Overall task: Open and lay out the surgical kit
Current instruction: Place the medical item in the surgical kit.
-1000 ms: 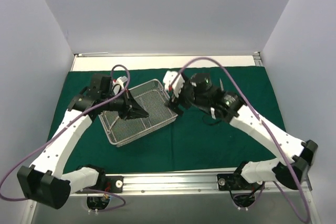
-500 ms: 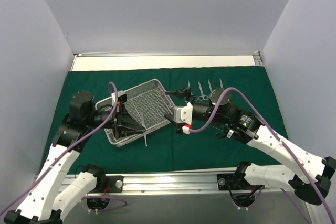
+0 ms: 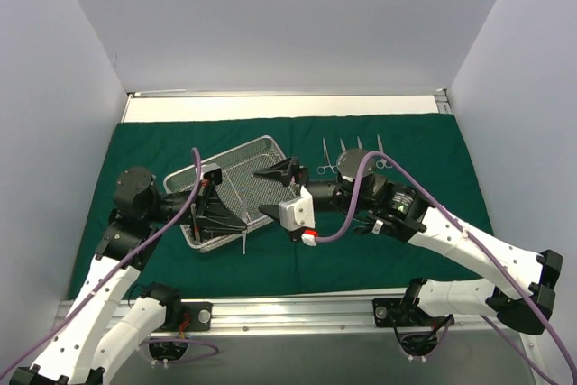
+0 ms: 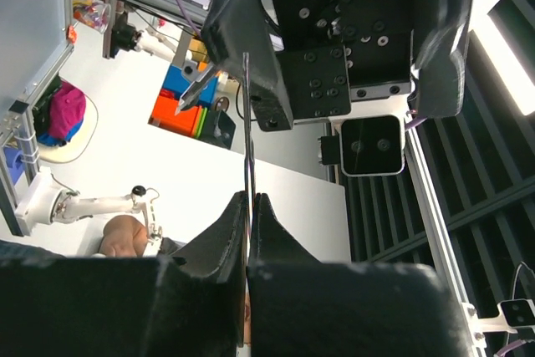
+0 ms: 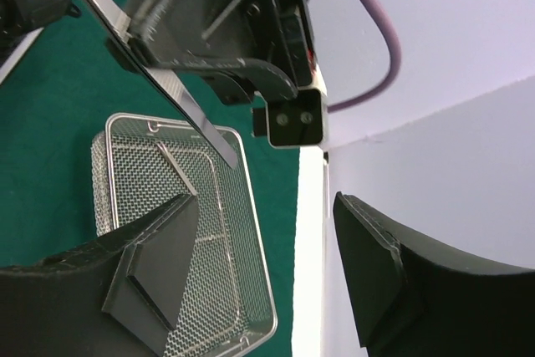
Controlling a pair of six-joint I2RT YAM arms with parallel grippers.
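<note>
Green cloth lies spread flat over most of the tabletop, leaving a pale strip bare along the far edge. A wire mesh tray sits on it, turned at an angle, left of centre.

Both arms have stayed at the tray in the last second. A second ago both grippers were down at the tray. Now the left gripper is raised over the tray's near corner, clenched on a thin steel tool that has come out of the tray. The left wrist view shows its fingers pinched tight on the tool's shaft.

The right gripper has swung round at the tray's right side to face the left one. Its jaws are spread wide and it holds nothing.

Toward the far edge, right of centre, a row of tools is already set out side by side, partly hidden by the right arm. At least one more slim tool lies on the tray's mesh.

This looks like a handover about to start. The cloth is open, and the layout seems well along but not finished.
</note>
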